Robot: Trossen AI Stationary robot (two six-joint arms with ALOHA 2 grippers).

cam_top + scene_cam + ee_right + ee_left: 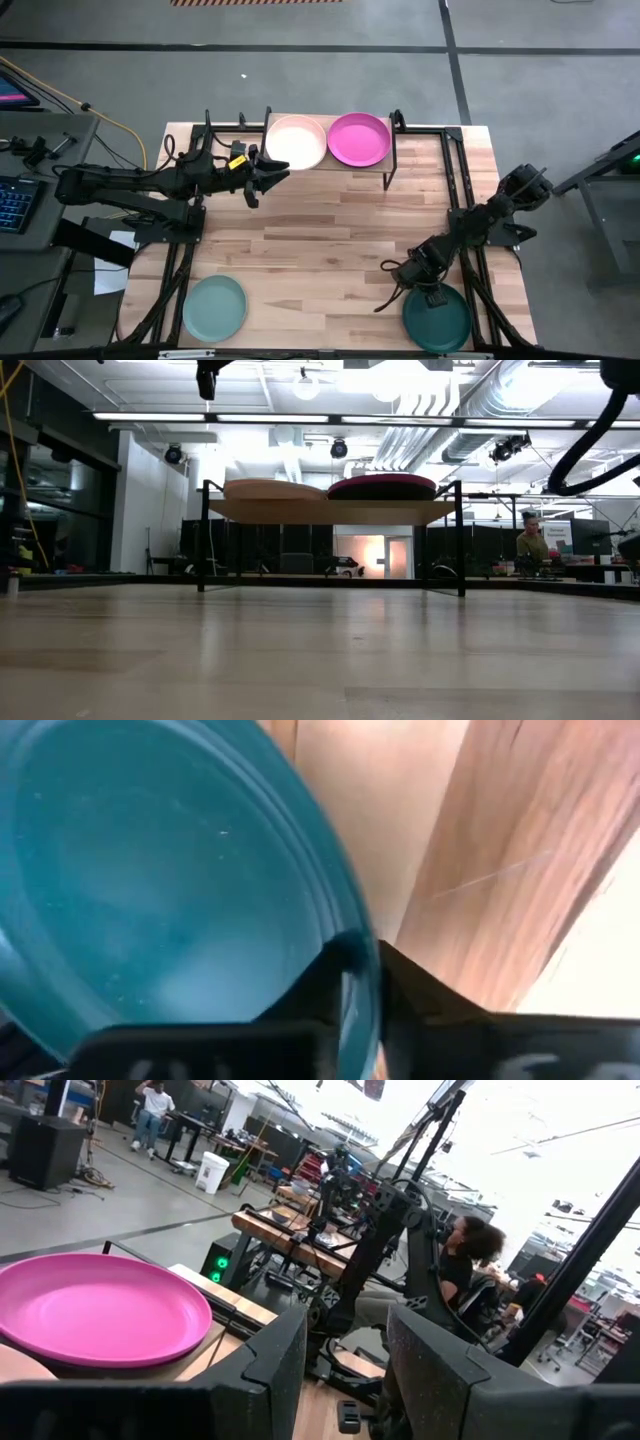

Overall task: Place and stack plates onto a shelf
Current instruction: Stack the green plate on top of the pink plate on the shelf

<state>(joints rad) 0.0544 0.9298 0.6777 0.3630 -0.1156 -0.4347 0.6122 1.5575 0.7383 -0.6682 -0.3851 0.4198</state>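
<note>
A low shelf [392, 160] with a light wood board and thin black metal legs runs lengthwise along the far edge of the butcher-block bench [330, 240]. A round, smooth peach plate [296, 142] and a magenta pink plate [359, 139] lie flat on it, side by side. The left end effector [278, 170] hovers just beside the peach plate, fingers spread and empty. The right end effector [360, 982] is clenched on the rim of the dark teal plate [437, 318] at the near right corner. A pale blue-green plate [214, 307] lies flat, near left.

Butcher-block table [330, 240]: carries shelf [330, 163] at far edge, pale blue-green plate [214, 307] and dark teal plate [437, 317] near front corners. Shelf: peach plate [296, 142], magenta plate [359, 139] side by side.
</note>
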